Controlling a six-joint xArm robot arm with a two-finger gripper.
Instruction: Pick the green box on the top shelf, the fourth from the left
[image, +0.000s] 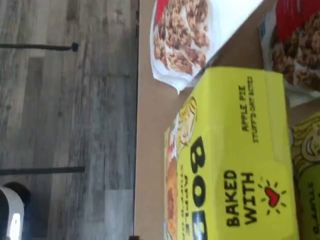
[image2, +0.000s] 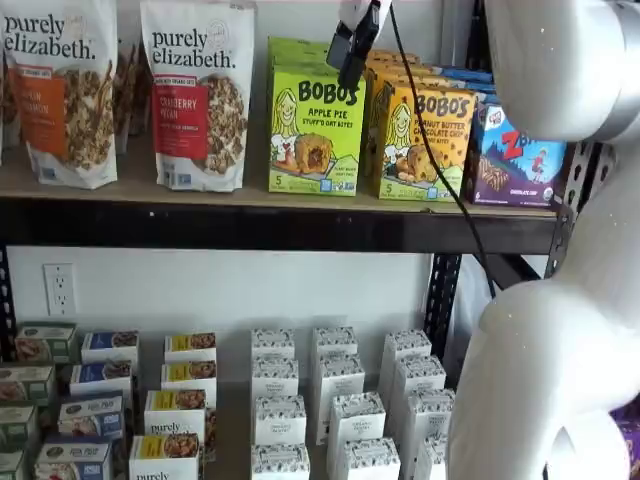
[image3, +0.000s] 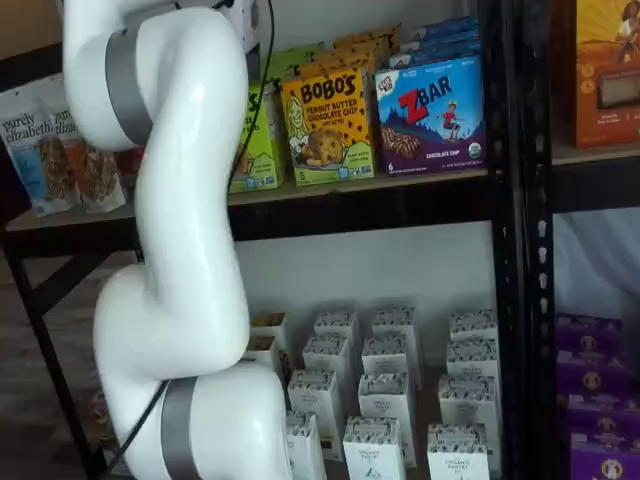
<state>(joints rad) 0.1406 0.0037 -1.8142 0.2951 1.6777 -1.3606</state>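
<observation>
- end effector (image2: 352, 45) hangs from the top edge of a shelf view, black fingers side-on; gap not readable there, though it appears to stand apart at full width with nothing between the fingers.
- it sits over the top right corner of the green box (image2: 315, 130); contact cannot be judged.
- green box stands upright on the top shelf (image2: 250, 222), between a granola bag (image2: 198, 95) and the orange bobo's carton (image2: 425, 140).
- wrist view shows the box top (image: 235, 155) directly beneath.
- judgement: the box lies below and slightly left of the fingers; the coming move likely turns on centring over it.
</observation>
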